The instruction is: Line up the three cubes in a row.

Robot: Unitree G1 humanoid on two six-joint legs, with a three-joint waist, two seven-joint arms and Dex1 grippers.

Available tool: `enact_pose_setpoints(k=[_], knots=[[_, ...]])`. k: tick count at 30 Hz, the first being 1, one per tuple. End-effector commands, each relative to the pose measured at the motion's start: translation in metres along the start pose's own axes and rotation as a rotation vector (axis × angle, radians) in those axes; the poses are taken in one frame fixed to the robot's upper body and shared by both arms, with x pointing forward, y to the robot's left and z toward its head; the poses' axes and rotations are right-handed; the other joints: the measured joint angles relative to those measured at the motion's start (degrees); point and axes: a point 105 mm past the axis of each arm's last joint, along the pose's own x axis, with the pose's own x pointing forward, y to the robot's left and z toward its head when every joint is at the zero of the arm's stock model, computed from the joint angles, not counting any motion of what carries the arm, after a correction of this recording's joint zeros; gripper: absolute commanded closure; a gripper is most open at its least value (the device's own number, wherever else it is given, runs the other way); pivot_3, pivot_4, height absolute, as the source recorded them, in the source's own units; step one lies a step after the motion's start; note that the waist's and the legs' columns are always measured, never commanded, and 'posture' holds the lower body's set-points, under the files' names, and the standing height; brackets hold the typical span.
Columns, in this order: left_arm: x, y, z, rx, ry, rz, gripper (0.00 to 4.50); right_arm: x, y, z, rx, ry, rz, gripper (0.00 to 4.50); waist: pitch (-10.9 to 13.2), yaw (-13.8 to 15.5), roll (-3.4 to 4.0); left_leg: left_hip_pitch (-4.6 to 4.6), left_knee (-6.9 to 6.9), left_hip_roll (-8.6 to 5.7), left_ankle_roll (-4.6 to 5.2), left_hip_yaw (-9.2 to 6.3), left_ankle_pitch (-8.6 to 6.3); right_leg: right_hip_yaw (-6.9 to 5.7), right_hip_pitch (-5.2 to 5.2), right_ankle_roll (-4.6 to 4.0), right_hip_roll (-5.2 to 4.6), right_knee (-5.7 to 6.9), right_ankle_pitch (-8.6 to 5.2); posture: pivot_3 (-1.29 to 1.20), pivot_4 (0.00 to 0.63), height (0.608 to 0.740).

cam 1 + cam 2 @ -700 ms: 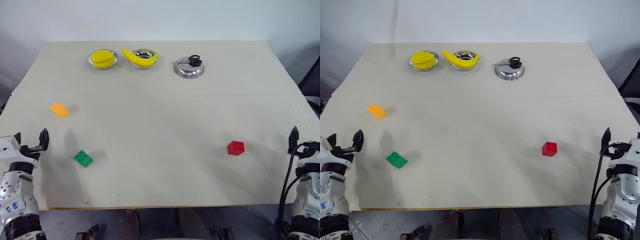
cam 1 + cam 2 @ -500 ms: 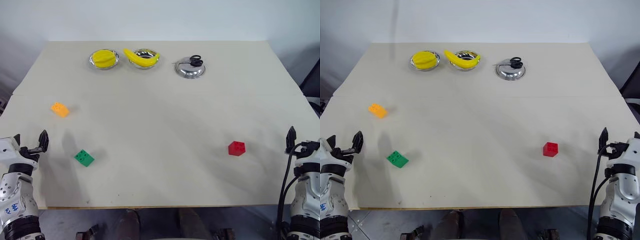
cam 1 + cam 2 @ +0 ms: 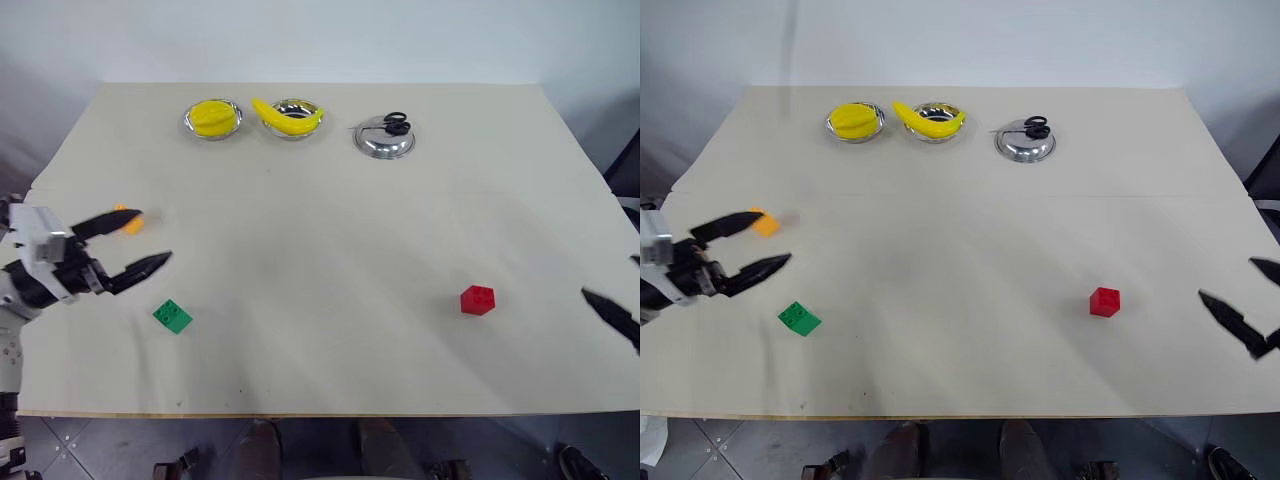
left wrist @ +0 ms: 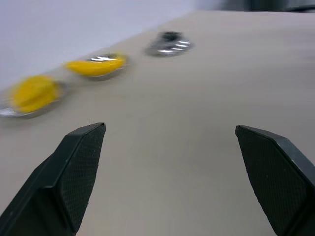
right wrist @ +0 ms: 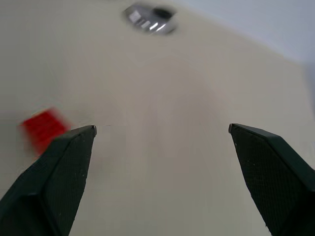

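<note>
Both tools gape wide, empty. The left tool [image 3: 128, 243] hovers between orange cube [image 3: 128, 223] and green cube [image 3: 172, 316] at the surface's left; red cube [image 3: 477, 300] lies just left of the right tool [image 3: 1243, 303].

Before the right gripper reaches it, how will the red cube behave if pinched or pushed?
The red cube looks like rigid plastic, so probably stiff and light. Its flat faces suggest it slides on the table rather than rolls. Its studded top may grip poorly.
</note>
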Motion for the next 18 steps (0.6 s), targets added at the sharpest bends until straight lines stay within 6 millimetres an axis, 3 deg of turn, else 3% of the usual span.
enact_pose_setpoints(k=[1, 5, 9, 18], knots=[[0.01, -0.018, 0.008, 0.024, 0.006, -0.167, 0.03, -0.012, 0.005, -0.003, -0.052, 0.07, 0.096, 0.0, 0.01, -0.04, -0.03, -0.01, 0.0, 0.0, 0.01, 0.0, -0.02, 0.0, -0.01, 0.0, 0.0, -0.02, 0.0, 0.0, 0.15, 0.74], [0.028, -0.035, -0.003, 0.035, 0.041, -0.298, 0.03, -0.015, 0.006, -0.025, -0.043, 0.161, 0.174, 0.0, 0.02, -0.01, -0.04, -0.04, 0.11, 0.0, 0.0, 0.02, -0.12, 0.01, 0.07, 0.05, -0.02, -0.19, 0.03, 0.0, 0.15, 0.74], [0.037, -0.042, -0.004, 0.009, 0.031, -0.334, 0.03, 0.05, 0.023, -0.014, -0.059, 0.081, 0.32, 0.0, 0.06, -1.25, -0.07, -0.01, 0.16, 0.07, 0.01, 0.05, -0.13, 0.04, 0.06, 0.1, 0.03, -0.13, 0.06, 0.0, 0.15, 0.74], [0.039, -0.048, -0.003, 0.037, 0.028, -0.324, 0.03, 0.103, 0.022, -0.017, -0.057, 0.097, 0.41, 0.0, 0.12, -0.18, 0.05, -0.24, 0.3, 0.01, -0.11, 0.0, -0.06, -0.02, -0.14, 0.07, -0.08, -0.01, 0.07, 0.0, 0.15, 0.74]])
